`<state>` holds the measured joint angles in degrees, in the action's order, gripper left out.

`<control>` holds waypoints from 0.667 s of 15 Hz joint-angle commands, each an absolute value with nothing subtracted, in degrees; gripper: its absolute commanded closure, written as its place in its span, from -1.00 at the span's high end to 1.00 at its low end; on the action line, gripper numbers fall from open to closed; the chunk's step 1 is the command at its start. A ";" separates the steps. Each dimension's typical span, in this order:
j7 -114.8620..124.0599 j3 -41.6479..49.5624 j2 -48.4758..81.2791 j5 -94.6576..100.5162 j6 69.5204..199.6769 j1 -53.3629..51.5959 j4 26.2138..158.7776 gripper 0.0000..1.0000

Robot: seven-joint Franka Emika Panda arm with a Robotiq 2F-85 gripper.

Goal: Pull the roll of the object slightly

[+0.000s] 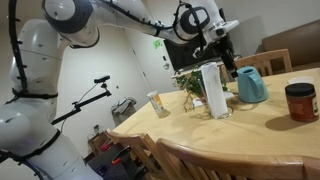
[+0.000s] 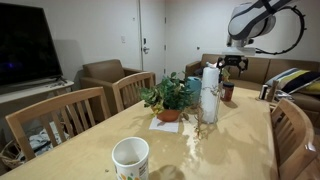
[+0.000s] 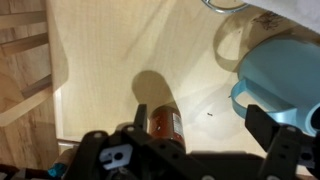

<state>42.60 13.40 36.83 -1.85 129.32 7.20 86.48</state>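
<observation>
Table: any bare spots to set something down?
Bare: the broad stretch between cup and plant, and the table edge in front of the roll toward the jar. Crowded: plant, roll and pitcher stand bunched, with the tool above them.

Teal pitcher (image 1: 251, 85), brown jar (image 1: 300, 102), potted plant (image 2: 168, 98), paper cup (image 2: 131, 158) on table (image 2: 235, 150)

Soft indoor light, slight blur
</observation>
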 commanded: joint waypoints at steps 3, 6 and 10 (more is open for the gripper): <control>39.03 10.50 36.57 -5.80 128.27 7.72 84.24 1.00; 38.44 9.70 36.57 -6.66 128.10 7.80 83.66 1.00; 37.00 8.98 36.81 -7.70 127.25 7.83 82.97 1.00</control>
<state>39.30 9.84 36.83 -5.81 129.28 7.23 84.29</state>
